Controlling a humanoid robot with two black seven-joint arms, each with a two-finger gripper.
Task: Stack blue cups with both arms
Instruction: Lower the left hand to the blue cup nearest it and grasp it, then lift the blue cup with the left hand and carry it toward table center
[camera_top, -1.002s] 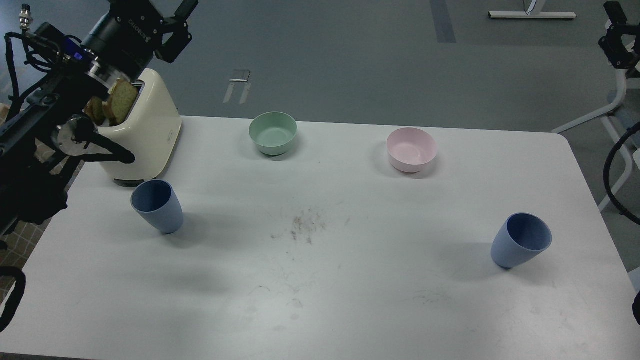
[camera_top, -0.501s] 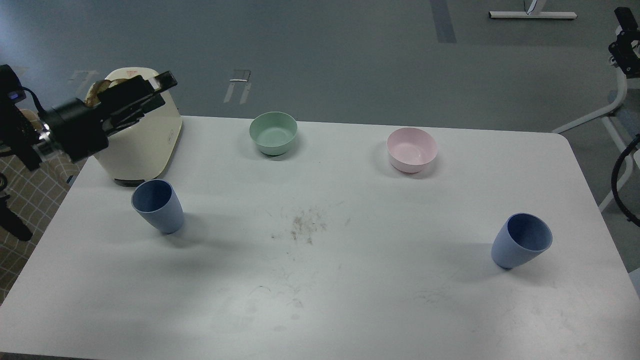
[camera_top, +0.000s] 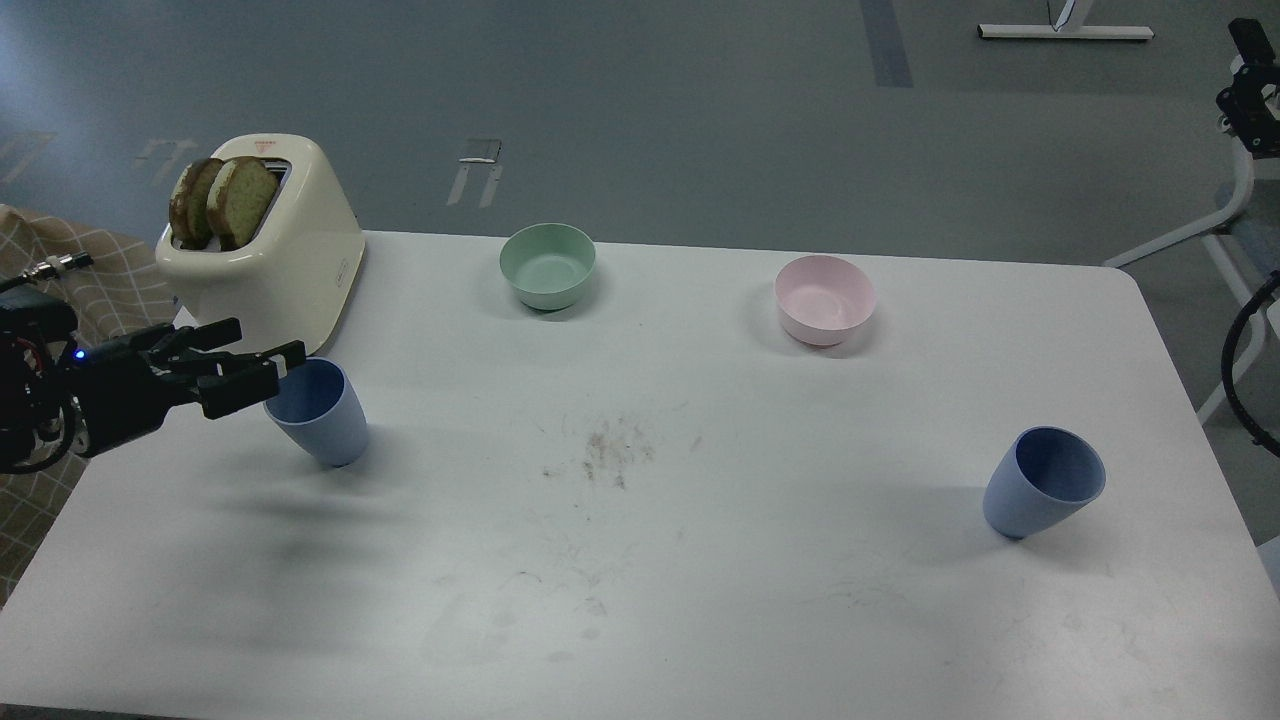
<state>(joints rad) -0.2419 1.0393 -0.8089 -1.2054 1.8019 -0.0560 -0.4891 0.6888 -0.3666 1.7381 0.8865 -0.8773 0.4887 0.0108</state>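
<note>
Two dusty-blue cups stand upright on the white table (camera_top: 640, 580). The left blue cup (camera_top: 325, 420) is at the left, in front of the toaster. The right blue cup (camera_top: 1040, 485) is far to the right, near the table's right edge. My left gripper (camera_top: 270, 345) reaches in low from the left, fingers spread open and empty, with its tips right at the left cup's rim. My right gripper (camera_top: 1250, 95) is a small dark shape at the top right edge, off the table and far from the right cup. Its fingers cannot be told apart.
A cream toaster (camera_top: 290, 270) holding two slices of bread (camera_top: 225, 200) stands at the back left, just behind my left gripper. A mint-green bowl (camera_top: 547, 265) and a pale pink bowl (camera_top: 824, 298) sit along the back. Scuff marks lie mid-table.
My left arm has swung down from above the toaster, bringing its gripper beside the left cup's rim. The toaster and bread are now uncovered. The cups have not moved.
</note>
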